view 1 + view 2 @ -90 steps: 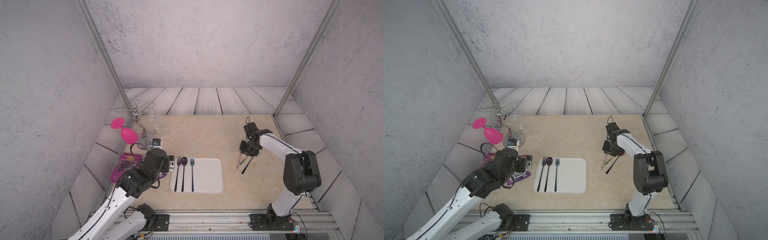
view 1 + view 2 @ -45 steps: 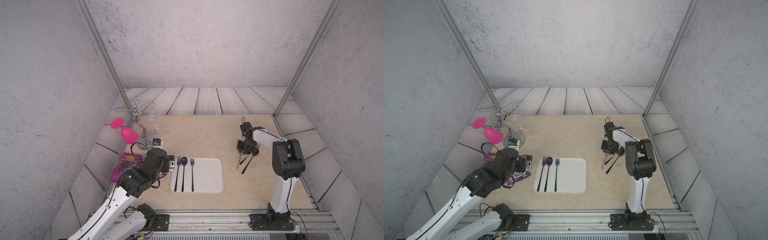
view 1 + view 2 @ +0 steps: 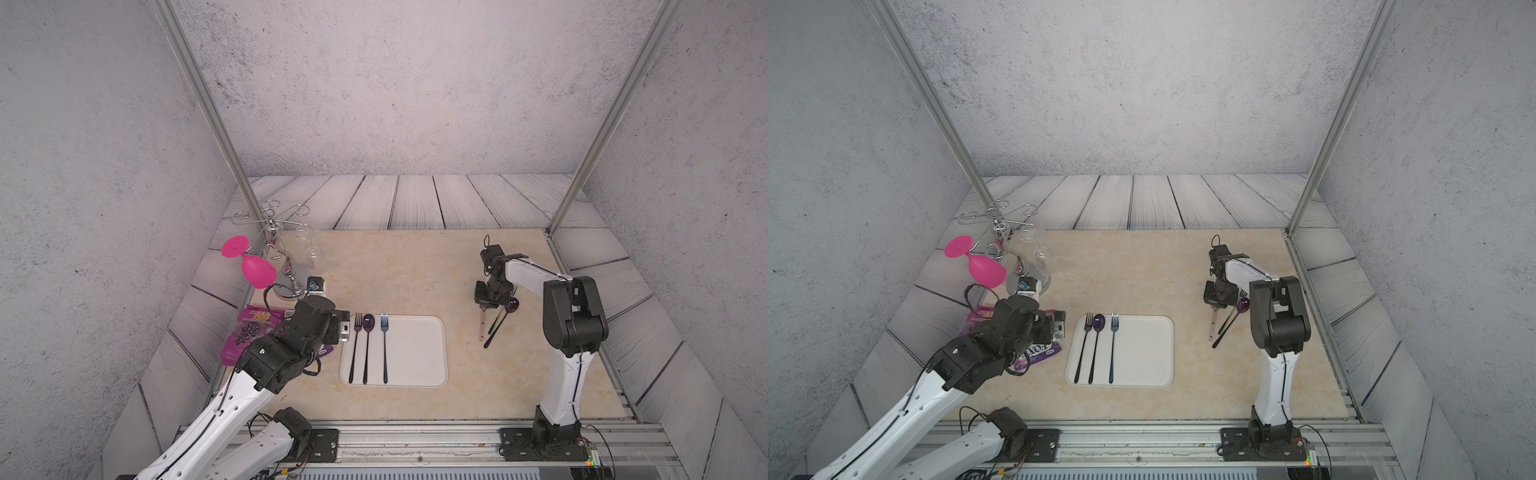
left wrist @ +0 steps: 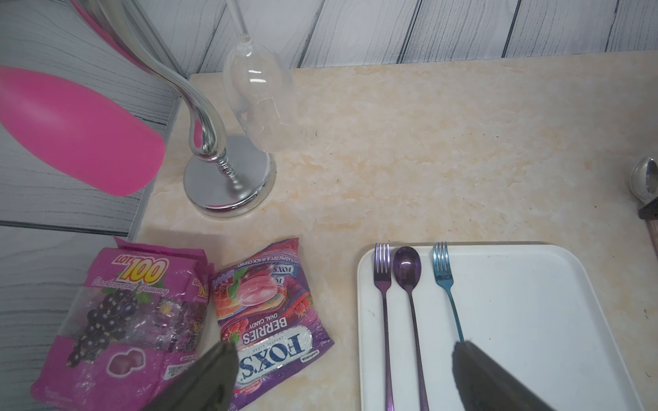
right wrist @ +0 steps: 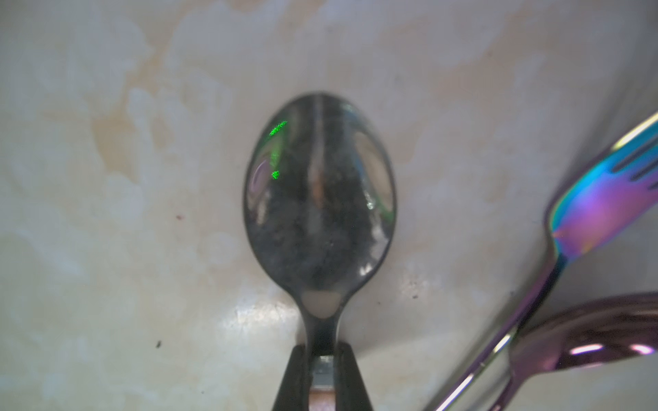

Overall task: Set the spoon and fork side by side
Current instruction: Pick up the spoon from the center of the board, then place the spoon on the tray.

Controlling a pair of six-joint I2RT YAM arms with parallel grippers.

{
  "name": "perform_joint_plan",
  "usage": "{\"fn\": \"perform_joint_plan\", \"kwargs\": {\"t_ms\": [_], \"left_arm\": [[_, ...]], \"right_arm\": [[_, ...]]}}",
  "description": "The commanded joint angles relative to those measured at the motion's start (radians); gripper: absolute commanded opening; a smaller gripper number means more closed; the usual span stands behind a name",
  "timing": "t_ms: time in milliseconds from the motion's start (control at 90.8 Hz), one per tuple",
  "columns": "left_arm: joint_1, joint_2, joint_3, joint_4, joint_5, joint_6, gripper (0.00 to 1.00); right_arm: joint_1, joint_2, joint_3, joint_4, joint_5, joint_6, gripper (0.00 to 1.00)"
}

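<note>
My right gripper (image 5: 322, 359) is shut on the neck of a silver spoon (image 5: 318, 199), whose bowl lies just over the marble table. In both top views the spoon's pink handle (image 3: 482, 326) (image 3: 1212, 324) sticks out from under that gripper (image 3: 485, 306). Beside it lie a rainbow fork (image 5: 598, 210) (image 3: 496, 322) and a purple spoon (image 5: 587, 341) (image 3: 512, 305). A white tray (image 3: 419, 353) (image 4: 534, 320) holds a purple fork (image 4: 382, 281), a purple spoon (image 4: 407, 270) and a blue fork (image 4: 443, 281) in a row. My left gripper (image 4: 341, 352) (image 3: 343, 328) hovers open at the tray's left edge.
A chrome glass rack (image 3: 286, 270) stands at the back left with a pink glass (image 3: 257, 270) and a clear glass (image 3: 311, 251) hanging from it. Two candy bags (image 4: 270, 309) (image 4: 128, 313) lie left of the tray, under my left arm. Metal frame posts flank the table.
My right jaws have closed onto the silver spoon's neck, and the right arm's elbow has swung upright over its base. The left arm and the tray's cutlery have not moved.
</note>
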Motion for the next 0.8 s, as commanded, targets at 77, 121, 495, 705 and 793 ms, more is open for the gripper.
{"fn": "perform_joint_plan", "kwargs": {"t_ms": [77,121,495,705,793], "left_arm": [[-0.001,-0.002,0.011,0.004,-0.016,0.006,1.00],[-0.001,-0.005,0.011,0.003,-0.018,0.005,1.00],[-0.001,-0.046,0.007,0.002,-0.039,0.002,0.99],[-0.001,-0.063,0.002,0.005,-0.029,-0.004,1.00],[-0.001,-0.067,0.001,0.006,-0.022,-0.006,0.99]], "right_arm": [[0.001,-0.089,-0.043,0.025,-0.021,-0.001,0.02],[0.001,-0.131,-0.051,0.019,-0.030,0.005,0.02],[0.347,-0.473,-0.178,-0.072,-0.044,0.246,0.02],[0.615,-0.372,-0.162,0.071,-0.064,0.448,0.02],[0.664,-0.286,-0.101,0.091,-0.066,0.476,0.02]]}}
